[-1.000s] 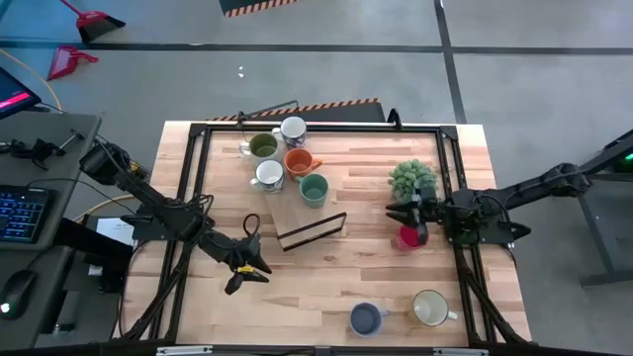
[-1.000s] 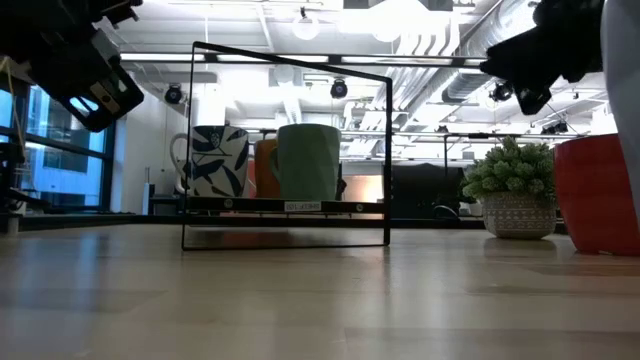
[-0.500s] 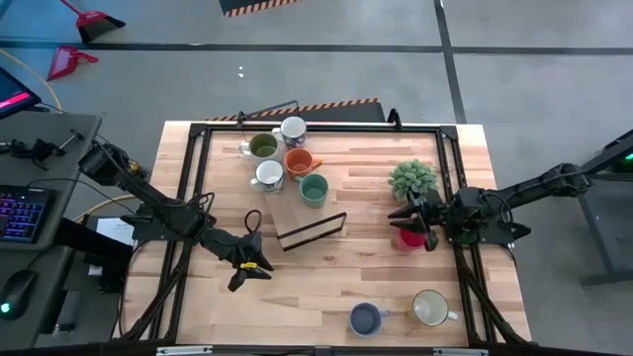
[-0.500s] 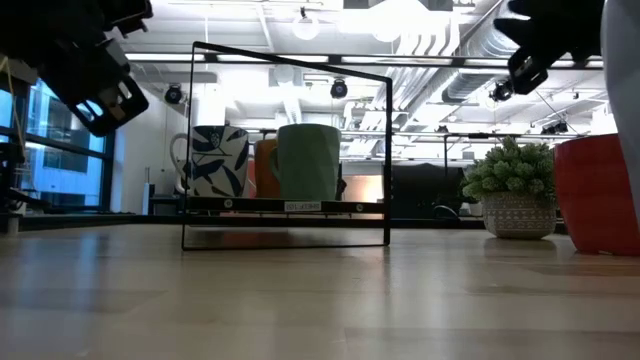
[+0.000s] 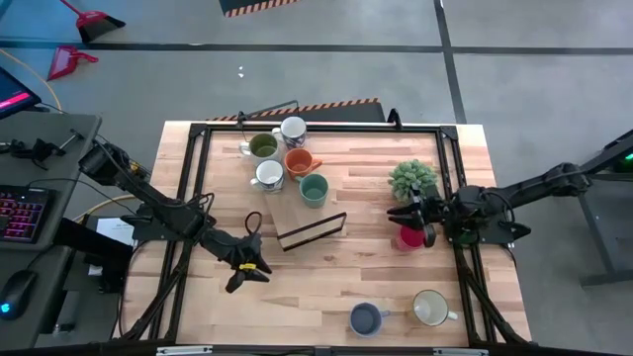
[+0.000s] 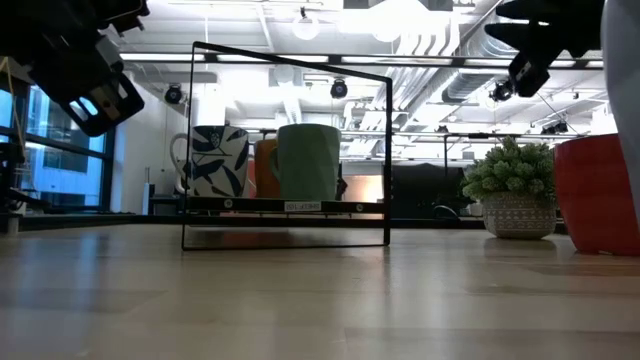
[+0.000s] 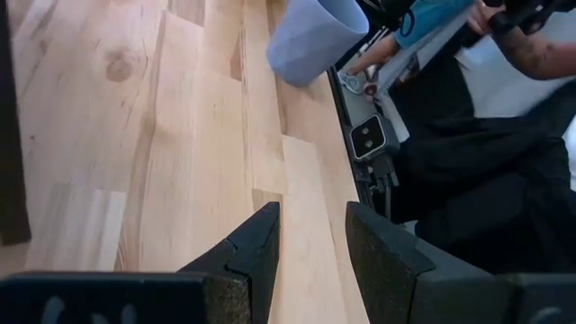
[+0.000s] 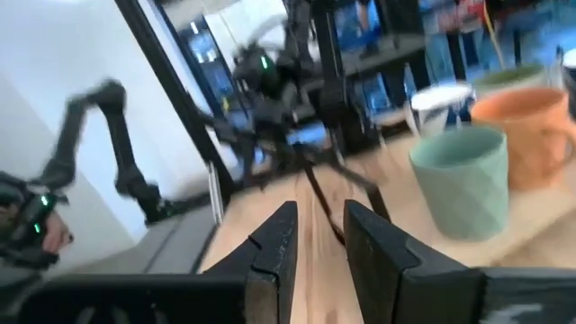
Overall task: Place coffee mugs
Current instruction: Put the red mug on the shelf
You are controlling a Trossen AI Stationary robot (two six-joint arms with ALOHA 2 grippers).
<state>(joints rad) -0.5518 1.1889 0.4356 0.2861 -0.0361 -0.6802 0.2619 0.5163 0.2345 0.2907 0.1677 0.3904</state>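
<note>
In the high view, five mugs stand in a cluster at the far side: olive green (image 5: 262, 146), white (image 5: 292, 129), orange (image 5: 299, 161), white (image 5: 267, 175) and teal (image 5: 314, 189). The red mug (image 5: 406, 239) stands on its base near the right edge. The blue mug (image 5: 366, 318) and the cream mug (image 5: 430, 309) stand near the near edge. My right gripper (image 5: 407, 220) hovers open above the red mug (image 6: 600, 195) and faces the teal mug (image 8: 459, 180). My left gripper (image 5: 252, 269) hangs open over bare wood left of centre.
A black wire frame (image 5: 312, 230) stands upright mid-table, between the mug cluster and the grippers. A spiky potted plant (image 5: 412, 178) sits just beyond the red mug. Black rails (image 5: 193, 198) run along the table's sides. A person in dark clothes (image 7: 504, 144) is beyond the near edge.
My right gripper has risen a little above the red mug, which has stayed in place.
</note>
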